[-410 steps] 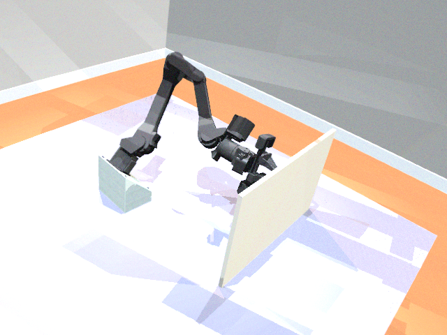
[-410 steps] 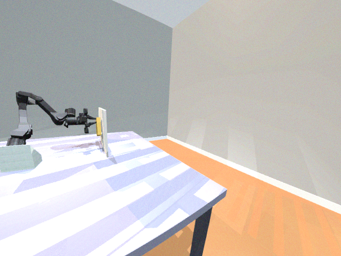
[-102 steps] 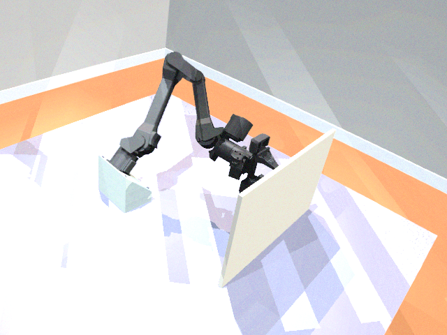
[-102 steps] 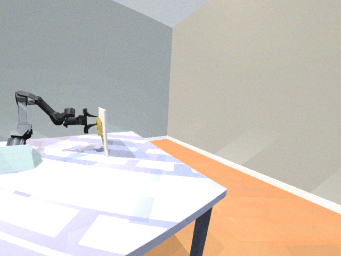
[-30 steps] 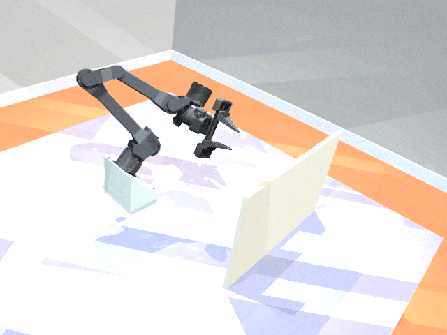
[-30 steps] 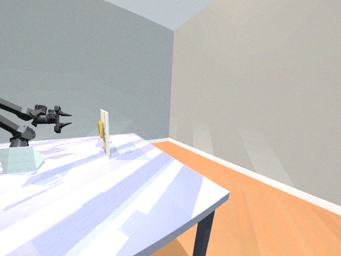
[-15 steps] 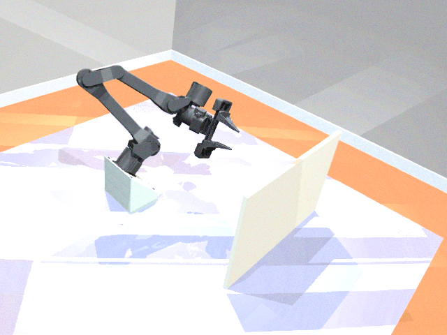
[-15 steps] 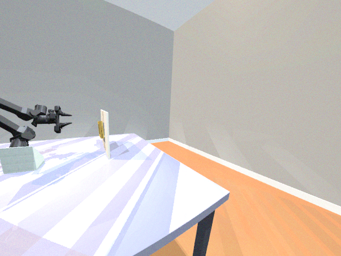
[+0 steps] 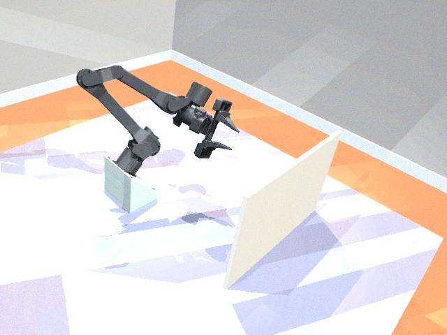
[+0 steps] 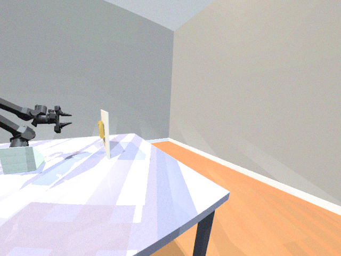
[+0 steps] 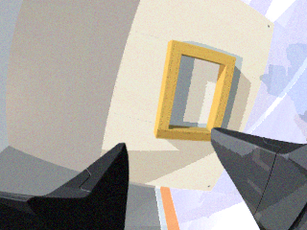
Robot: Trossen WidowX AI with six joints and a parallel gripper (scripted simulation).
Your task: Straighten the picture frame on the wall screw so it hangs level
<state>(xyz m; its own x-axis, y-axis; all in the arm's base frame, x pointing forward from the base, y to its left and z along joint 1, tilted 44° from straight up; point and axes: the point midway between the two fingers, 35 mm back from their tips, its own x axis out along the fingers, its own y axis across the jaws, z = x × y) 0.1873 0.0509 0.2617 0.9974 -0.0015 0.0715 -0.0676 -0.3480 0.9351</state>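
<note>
The yellow picture frame hangs on the near face of the upright cream panel. In the wrist view its bars do not run parallel to the panel's edges, so it looks crooked. The panel hides it in the top view. The screw and notched strip are not visible. My gripper is open and empty, fingers one above the other, held in front of the panel with a gap to the frame. In the wrist view the right fingertip overlaps the frame's lower right corner.
The panel stands on the white table. The arm's pale green base block stands on the side facing the frame. Grey room walls and an orange floor lie beyond the table's edges.
</note>
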